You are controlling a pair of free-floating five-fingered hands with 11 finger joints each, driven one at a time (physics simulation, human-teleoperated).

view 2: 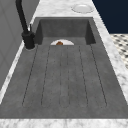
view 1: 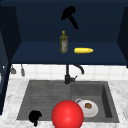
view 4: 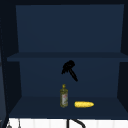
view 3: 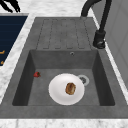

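1. Closest to the front camera: a red ball [view 1: 67, 114] at the sink's [view 1: 27, 96] front edge, covering part of the plate [view 1: 91, 110].
2. Left robot hand [view 1: 35, 116] sits low at the front left of the sink, beside the ball; can't tell whether its fingers are curled or straight.
3. Right robot hand [view 1: 68, 13] hangs in the open cabinet [view 1: 15, 30] above the shelf [view 1: 37, 53], one finger straight and slanting down-right, the rest bunched. Holds nothing.
4. Bottle [view 1: 63, 42] stands upright on the shelf, just below that hand and not touching it. Corn [view 1: 83, 50] lies flat just right of the bottle.
5. Upper view adds a second, higher shelf [view 4: 37, 57]; hand [view 4: 68, 67], bottle [view 4: 64, 96] and corn [view 4: 84, 104] sit between the two.
6. Right side view shows the plate [view 3: 58, 92] from above in the basin, a brown bit of food [view 3: 70, 88] on it, a drain [view 3: 83, 80] behind, and a small red thing [view 3: 37, 74] by the basin wall. A hand [view 3: 11, 5] is at the top left corner.
7. Left side view shows the ribbed drainboard [view 2: 65, 75], black faucet [view 2: 25, 25] and a white dish [view 2: 82, 8] on the far surface [view 2: 50, 6].
8. Surface is grey-white marble; white tile wall behind; cabinet dark blue.
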